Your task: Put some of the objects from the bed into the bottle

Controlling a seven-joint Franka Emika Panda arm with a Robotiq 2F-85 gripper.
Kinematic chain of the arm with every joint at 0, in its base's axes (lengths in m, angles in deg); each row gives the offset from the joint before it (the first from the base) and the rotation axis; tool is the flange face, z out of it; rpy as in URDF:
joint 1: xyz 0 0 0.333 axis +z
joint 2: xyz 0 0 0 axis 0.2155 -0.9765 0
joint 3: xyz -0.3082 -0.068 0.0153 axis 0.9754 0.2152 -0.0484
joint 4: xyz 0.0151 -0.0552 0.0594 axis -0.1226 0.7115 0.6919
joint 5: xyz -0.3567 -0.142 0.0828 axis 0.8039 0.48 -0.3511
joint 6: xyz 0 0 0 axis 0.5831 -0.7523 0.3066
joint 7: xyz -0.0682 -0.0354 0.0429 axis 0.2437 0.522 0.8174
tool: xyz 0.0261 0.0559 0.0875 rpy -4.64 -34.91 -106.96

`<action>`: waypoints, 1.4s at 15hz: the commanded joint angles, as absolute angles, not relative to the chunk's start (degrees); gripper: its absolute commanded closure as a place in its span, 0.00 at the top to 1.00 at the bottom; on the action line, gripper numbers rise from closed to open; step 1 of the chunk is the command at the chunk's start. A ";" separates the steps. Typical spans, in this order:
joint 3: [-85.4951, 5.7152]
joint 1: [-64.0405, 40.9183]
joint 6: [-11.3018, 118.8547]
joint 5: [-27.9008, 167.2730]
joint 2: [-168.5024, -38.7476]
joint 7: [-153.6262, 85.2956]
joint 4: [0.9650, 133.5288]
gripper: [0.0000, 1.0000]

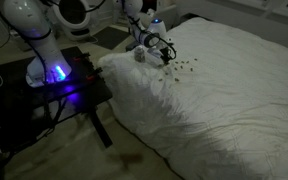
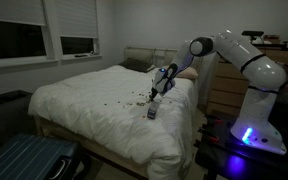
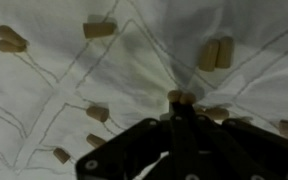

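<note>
While poised low over the bed [image 1: 234, 110], showed in an exterior view as a dark gripper [image 1: 162, 47] at the end of the white arm [image 1: 29, 20], near a corner of the wrinkled white duvet. Hung just beside the bottle [image 1: 141, 56], pale and squat on the cover. Pointed down near the pellets [image 1: 181, 66], strewn loosely on the side of the bottle away from the blue-lit base [image 1: 54, 72]. Could not read the jaws there: too small, too dark.

Seen in an exterior view from across the room, hung as the same gripper [image 2: 156, 93] just above the bottle [image 2: 152, 112], near the bed's edge closest to the arm [image 2: 246, 58]. Showed the pellets [image 2: 132, 100] spread over the duvet just past the bottle, toward the middle of the bed [image 2: 84, 110]. Showed also a dresser [image 2: 222, 90] behind the arm and dark windows [image 2: 24, 42] on the wall. Again too small to judge the jaws.

Viewed from the wrist, came in from the bottom edge as two dark fingers [image 3: 134, 155] drawn together at the tips. Appeared as a gripper [image 3: 181, 102] closed on two tan bits, down at the stitched cover. Showed other pellets [image 3: 99, 30] lying loose all around, some in pairs, clear of the fingers.
</note>
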State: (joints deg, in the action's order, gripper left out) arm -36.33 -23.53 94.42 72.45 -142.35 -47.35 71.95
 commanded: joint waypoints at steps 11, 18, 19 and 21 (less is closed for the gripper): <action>-40.49 -24.61 86.26 72.25 -110.96 -49.53 100.13 0.01; -46.45 -26.79 78.48 66.73 -106.01 -55.77 102.93 0.01; -47.57 -27.23 77.82 65.33 -105.55 -57.57 103.32 0.01; -49.71 -28.03 76.57 62.42 -104.92 -61.32 103.78 0.01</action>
State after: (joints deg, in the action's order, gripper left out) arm -46.63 -26.16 79.23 66.27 -108.28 -56.05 101.25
